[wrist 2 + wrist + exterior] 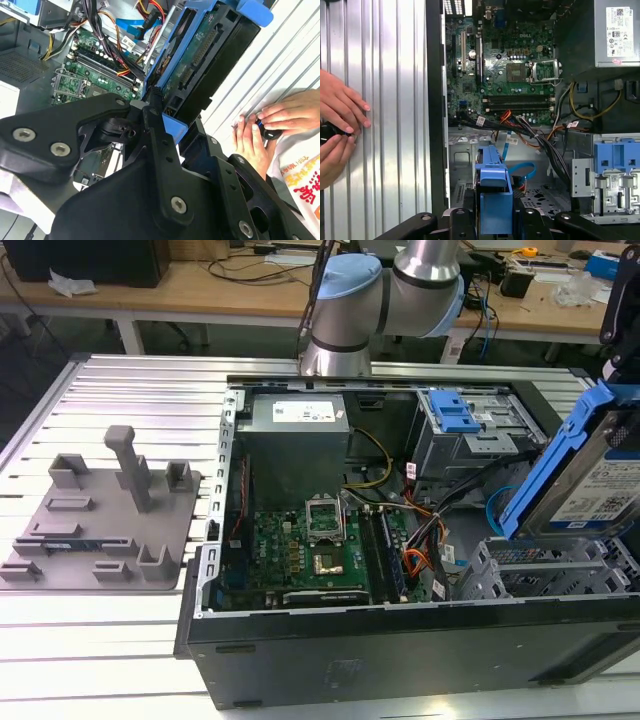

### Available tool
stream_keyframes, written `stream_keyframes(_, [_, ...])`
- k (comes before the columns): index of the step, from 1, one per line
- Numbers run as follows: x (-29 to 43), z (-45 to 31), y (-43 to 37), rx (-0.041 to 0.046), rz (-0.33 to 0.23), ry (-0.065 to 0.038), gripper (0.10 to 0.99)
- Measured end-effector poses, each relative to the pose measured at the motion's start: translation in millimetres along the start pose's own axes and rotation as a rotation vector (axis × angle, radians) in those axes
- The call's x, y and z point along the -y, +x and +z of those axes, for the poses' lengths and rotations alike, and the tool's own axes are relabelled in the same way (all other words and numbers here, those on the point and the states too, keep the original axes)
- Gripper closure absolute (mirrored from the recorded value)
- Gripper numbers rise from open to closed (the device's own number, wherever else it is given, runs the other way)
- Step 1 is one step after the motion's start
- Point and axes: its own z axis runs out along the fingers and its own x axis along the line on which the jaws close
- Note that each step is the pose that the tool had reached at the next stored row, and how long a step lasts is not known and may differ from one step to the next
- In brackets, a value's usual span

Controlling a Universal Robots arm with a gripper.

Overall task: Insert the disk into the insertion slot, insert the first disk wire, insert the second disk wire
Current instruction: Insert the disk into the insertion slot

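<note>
Tool clamps hard drive by its blue carrier | drive upright above silver drive cage, exterior view's right, not yet inserted | likely rigid, weighty, shock-sensitive; hold carrier edges

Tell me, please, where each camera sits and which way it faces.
Exterior view: off the arm, down into the computer case; arm shows.
First wrist view: on the wrist, toward the motherboard; end effector shows.
Second wrist view: on the wrist, toward the disk; end effector shows.
Wrist views share the disk and a person's hands.

Fingers clamped tight, pointing straight down.
</note>
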Motion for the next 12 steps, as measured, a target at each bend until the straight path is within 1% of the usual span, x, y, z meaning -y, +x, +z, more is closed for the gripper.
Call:
stream_keyframes(3, [0.1,2.0,-3.0,-0.0001,-0.001,0.0,0.718])
stream_keyframes(8, [-0.1,9.5,-3.2,-0.0003,-0.006,-0.001,0.718])
stream_keyframes(12, [0.1,14.4,-3.2,-0.0002,-0.013,-0.005,0.718])
